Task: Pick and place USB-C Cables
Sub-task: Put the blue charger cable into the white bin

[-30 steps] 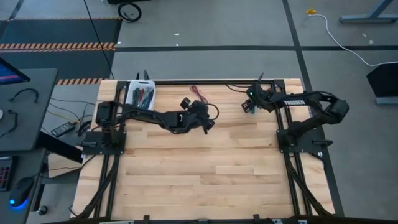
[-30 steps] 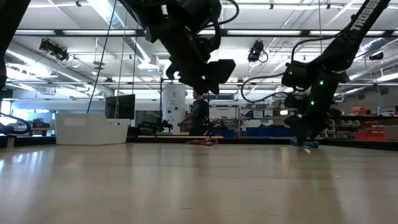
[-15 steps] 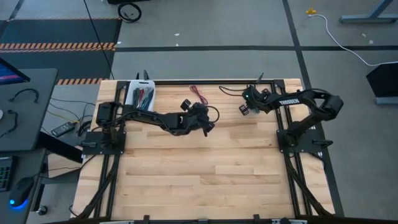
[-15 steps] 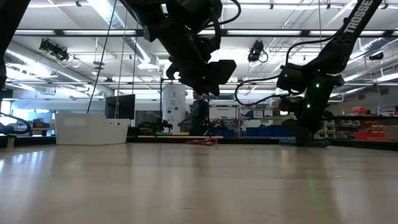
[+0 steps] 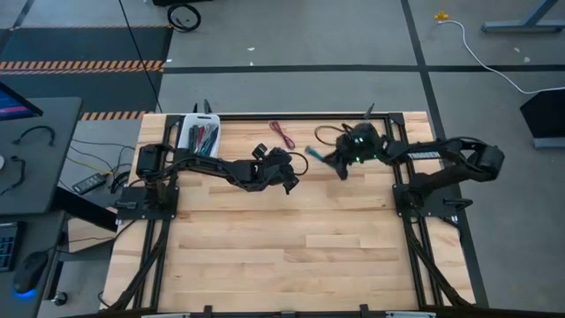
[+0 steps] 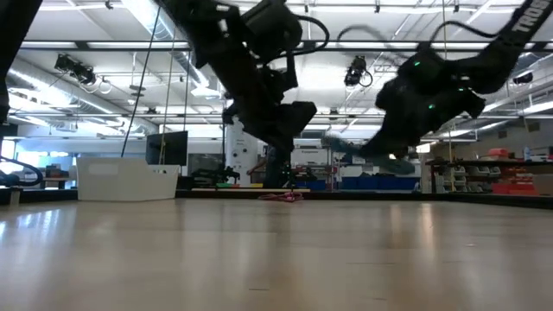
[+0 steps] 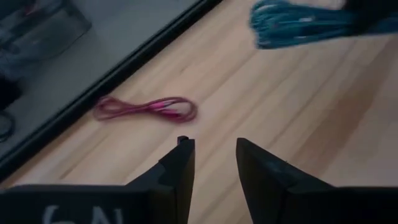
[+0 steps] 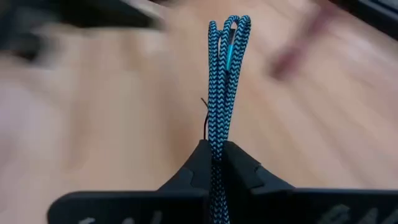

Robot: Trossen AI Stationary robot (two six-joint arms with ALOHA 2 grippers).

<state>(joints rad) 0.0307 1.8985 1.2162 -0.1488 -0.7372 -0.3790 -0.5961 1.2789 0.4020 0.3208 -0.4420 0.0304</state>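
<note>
We see a cable (image 5: 282, 135) lying at the table's (image 5: 282, 256) far edge. Left of it, a tray (image 5: 199, 134) sits at the far left corner. The right gripper (image 5: 336, 161) hangs to the cable's right, the left gripper (image 5: 291, 177) nearer us.

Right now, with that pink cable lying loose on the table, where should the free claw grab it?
Probably at the narrow waist of the maroon cable, coming straight down. It lies flat on the table near the far edge, pinched mid-length with a loop at each end. The left gripper is open nearby; the right gripper already holds the teal cable.

Bare table (image 5: 291, 256) ahead; both arms crowd the far edge.
</note>
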